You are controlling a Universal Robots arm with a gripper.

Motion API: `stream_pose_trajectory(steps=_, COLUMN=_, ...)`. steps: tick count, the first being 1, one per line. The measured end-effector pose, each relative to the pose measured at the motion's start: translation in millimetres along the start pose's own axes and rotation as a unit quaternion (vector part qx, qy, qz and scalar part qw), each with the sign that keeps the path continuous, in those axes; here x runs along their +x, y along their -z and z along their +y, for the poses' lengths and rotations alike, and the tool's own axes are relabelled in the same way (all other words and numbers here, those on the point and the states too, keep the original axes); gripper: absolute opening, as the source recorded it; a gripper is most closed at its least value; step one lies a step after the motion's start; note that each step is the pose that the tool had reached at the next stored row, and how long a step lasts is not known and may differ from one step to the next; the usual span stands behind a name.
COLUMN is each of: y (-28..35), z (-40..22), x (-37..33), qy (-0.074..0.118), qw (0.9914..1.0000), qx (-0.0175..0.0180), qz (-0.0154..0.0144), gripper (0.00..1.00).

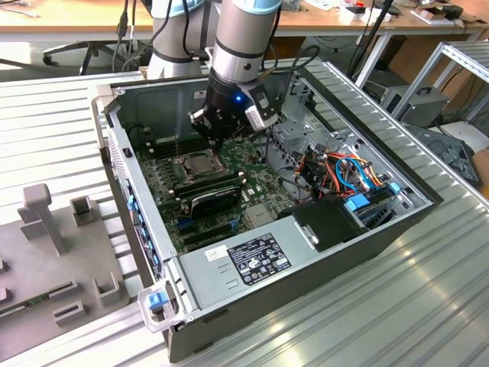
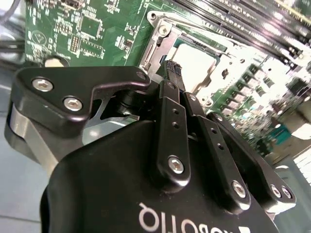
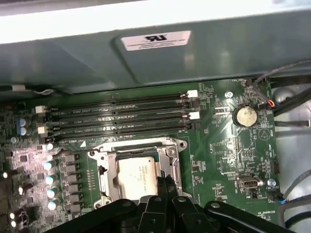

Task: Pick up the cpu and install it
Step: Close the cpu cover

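over the seated cpu (image 3: 138,174), tool (image 1: 217,142) points down.

Grey arm (image 1: 246,34); black, silver-screwed tool (image 2: 173,72)

My bench (image 1: 359,306) is ribbed pale metal, bright with glare. Behind it runs a wooden desk (image 1: 69,30), a wheeled chair base (image 1: 90,52) beneath it.

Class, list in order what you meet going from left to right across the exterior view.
In order: grey fixture block → blue latch → cpu → white label → orange and blue cables.
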State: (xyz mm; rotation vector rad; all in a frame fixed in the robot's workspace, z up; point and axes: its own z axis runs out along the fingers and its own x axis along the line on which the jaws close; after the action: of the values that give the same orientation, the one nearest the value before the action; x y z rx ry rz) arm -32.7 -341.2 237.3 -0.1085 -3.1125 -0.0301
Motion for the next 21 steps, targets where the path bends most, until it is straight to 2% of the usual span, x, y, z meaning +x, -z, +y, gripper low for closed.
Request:
stream_pose_trajectory(steps=3, y=-0.3, z=0.0, x=0.0, qy=0.030, qw=0.99954, qx=0.0009, qz=0.0006, gripper=0.11)
stream_pose_trajectory(steps=6, y=-0.7, z=0.0, x=0.0, qy=0.064, qw=0.99795, qx=0.0018, qz=0.0012, gripper=0.11)
stream_pose_trajectory(steps=9, y=-1.0, z=-0.1, x=0.0, qy=0.105, qw=0.99445, qx=0.0029, qz=0.0020, gripper=0.11)
stream_pose_trajectory(steps=14, y=-1.6, z=-0.2, x=2.6, qy=0.106, qw=0.99441, qx=0.0029, qz=0.0019, gripper=0.11)
stream_pose_trajectory(steps=21, y=-3.8, z=-1.1, x=15.9, qy=0.104, qw=0.99452, qx=0.0029, qz=0.0019, gripper=0.11)
